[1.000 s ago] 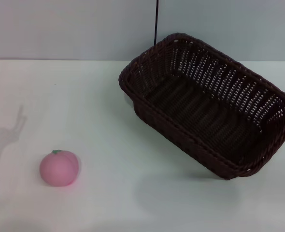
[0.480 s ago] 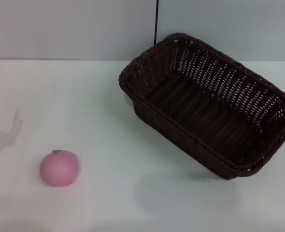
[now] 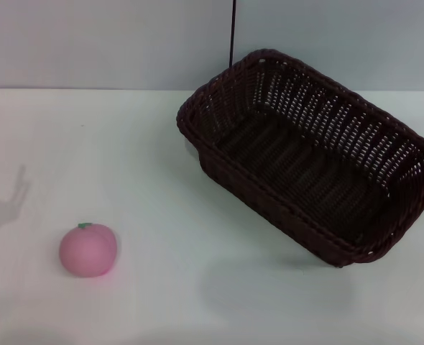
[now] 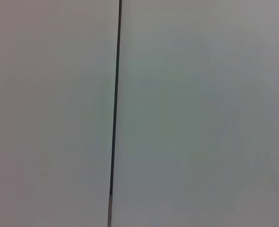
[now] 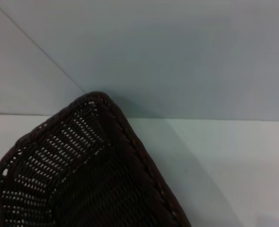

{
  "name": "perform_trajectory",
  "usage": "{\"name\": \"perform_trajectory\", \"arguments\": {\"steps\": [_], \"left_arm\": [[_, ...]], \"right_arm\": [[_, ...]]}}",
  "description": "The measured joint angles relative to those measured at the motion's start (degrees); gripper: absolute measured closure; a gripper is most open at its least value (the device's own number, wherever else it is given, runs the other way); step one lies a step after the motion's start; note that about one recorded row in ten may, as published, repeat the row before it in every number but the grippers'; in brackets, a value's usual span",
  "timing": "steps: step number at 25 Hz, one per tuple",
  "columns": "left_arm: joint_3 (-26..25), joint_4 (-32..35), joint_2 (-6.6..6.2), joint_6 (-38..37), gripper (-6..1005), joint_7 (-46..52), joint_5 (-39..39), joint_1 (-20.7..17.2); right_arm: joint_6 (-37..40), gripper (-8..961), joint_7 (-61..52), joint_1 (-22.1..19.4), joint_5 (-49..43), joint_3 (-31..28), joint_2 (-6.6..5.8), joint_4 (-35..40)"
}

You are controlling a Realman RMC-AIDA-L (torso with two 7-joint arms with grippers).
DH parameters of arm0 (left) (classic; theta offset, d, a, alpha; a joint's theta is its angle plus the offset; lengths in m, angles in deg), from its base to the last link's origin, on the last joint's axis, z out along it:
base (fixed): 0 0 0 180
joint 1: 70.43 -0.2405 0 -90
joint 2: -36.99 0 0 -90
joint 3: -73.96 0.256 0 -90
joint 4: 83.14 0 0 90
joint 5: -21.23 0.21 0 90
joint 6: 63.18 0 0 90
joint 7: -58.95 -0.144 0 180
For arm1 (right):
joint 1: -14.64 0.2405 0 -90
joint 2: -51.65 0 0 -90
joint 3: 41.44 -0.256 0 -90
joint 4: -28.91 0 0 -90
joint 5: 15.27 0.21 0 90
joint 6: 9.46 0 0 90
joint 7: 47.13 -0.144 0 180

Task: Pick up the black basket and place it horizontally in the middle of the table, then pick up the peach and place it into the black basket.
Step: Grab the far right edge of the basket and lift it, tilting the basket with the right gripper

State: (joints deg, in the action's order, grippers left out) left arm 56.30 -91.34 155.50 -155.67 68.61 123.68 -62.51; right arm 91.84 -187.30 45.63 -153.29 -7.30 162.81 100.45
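Note:
The black basket (image 3: 309, 154) sits on the right half of the white table (image 3: 162, 180), turned at a slant, its long side running from back left to front right. It is empty. One of its corners also shows in the right wrist view (image 5: 78, 165). The pink peach (image 3: 88, 249) with its green leaf on top lies on the table at the front left, well apart from the basket. Neither gripper shows in any view. An arm's shadow lies on the table at the far left.
A grey wall (image 3: 104, 43) stands behind the table, with a thin dark vertical line (image 3: 233, 32) running down it behind the basket. The left wrist view shows only that wall and the line (image 4: 115, 113).
The arm's shadow at the table's left edge has drawn back to the left and a dark tip at the left border is gone. The basket and the peach have not moved.

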Motion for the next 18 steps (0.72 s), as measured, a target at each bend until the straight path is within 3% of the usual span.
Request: {"name": "perform_trajectory", "arguments": {"steps": [6, 7, 8, 10, 18], "left_arm": [[0.1, -0.1, 0.1, -0.1, 177, 0.0, 0.1, -0.2], [0.1, -0.2, 0.12, -0.1, 178, 0.0, 0.1, -0.2], [0.1, -0.2, 0.12, -0.1, 178, 0.0, 0.1, -0.2], [0.1, -0.4, 0.13, 0.0, 178, 0.0, 0.1, -0.3], [0.2, -0.6, 0.14, 0.0, 179, 0.0, 0.1, -0.5]], "right_arm": [[-6.5, 200, 2.8, 1.2, 0.0, 3.4, 1.84, -5.5], [-8.9, 204, 3.9, 1.8, 0.0, 3.7, 2.78, -7.1], [-8.9, 208, 3.9, 1.8, 0.0, 3.7, 2.78, -7.1], [-13.0, 216, 6.3, 2.6, 0.0, 3.9, 4.1, -10.0], [-18.9, 248, 11.2, 5.1, 0.1, 4.0, 4.48, -18.4]]}}
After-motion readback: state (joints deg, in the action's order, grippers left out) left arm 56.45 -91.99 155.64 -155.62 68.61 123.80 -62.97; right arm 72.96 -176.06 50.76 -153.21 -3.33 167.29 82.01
